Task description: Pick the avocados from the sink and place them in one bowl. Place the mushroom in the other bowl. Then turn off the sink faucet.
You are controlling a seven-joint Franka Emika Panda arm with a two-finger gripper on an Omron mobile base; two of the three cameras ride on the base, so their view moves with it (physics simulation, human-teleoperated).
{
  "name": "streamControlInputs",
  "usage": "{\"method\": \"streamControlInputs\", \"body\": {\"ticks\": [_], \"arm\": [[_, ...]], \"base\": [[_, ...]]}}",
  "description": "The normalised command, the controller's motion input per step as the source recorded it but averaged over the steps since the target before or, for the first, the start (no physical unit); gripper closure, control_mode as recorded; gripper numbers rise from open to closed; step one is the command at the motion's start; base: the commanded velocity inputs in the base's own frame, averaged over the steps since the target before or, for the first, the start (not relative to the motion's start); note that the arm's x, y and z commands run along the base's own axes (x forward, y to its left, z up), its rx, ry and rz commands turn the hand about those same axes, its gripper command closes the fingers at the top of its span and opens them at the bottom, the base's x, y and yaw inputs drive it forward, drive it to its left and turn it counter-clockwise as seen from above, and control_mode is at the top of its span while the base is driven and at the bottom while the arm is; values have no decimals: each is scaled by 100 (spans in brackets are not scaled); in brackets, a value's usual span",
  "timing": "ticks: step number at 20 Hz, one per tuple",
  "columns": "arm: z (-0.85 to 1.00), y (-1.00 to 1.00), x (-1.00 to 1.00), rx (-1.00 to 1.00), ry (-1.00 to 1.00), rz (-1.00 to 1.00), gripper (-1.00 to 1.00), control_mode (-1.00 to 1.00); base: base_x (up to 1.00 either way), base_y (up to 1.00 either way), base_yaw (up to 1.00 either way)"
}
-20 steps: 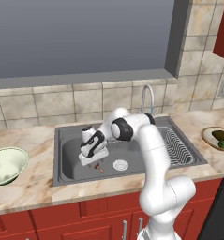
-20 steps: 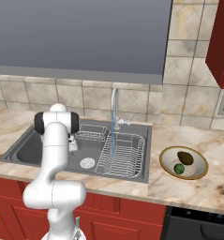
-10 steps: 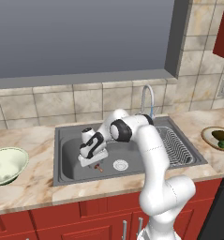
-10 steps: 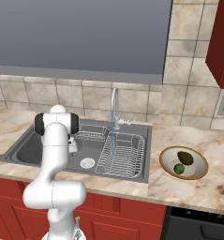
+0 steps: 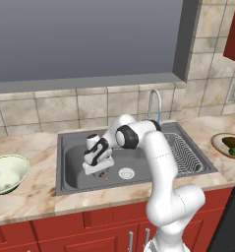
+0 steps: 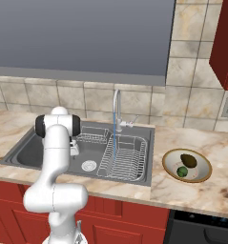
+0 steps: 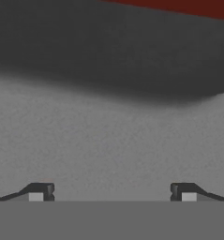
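Observation:
My gripper (image 5: 96, 170) reaches down into the sink (image 5: 72, 178), open, its tips just above the grey floor. The tiny reddish-brown mushroom (image 5: 102, 175) lies on the sink floor right beside the fingers, between them and the white drain (image 5: 126, 173). In the hand view the fingertips (image 7: 42, 191) stand wide apart over bare sink floor with nothing between them. Both avocados, one dark (image 6: 188, 160) and one green (image 6: 182, 171), lie in the shallow tan bowl (image 6: 201, 172) on the right counter. The pale green bowl (image 5: 18, 165) sits on the left counter. Water runs from the chrome faucet (image 6: 116, 107).
A wire rack (image 6: 127, 155) fills the right half of the sink (image 6: 27, 151), under the water stream. The tiled wall and window ledge rise behind the faucet (image 5: 156, 104). Marble counter runs on both sides of the basin.

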Motion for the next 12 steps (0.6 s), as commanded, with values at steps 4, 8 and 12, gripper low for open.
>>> {"method": "streamControlInputs", "body": {"ticks": [4,8,12], "arm": [[-15,-21,-36,0,1,-5,-100,-100],[-11,-11,-34,0,0,-3,-100,-100],[-12,-14,-29,0,0,-3,-100,-100]], "base": [[0,0,0],[0,0,0],[0,0,0]]}}
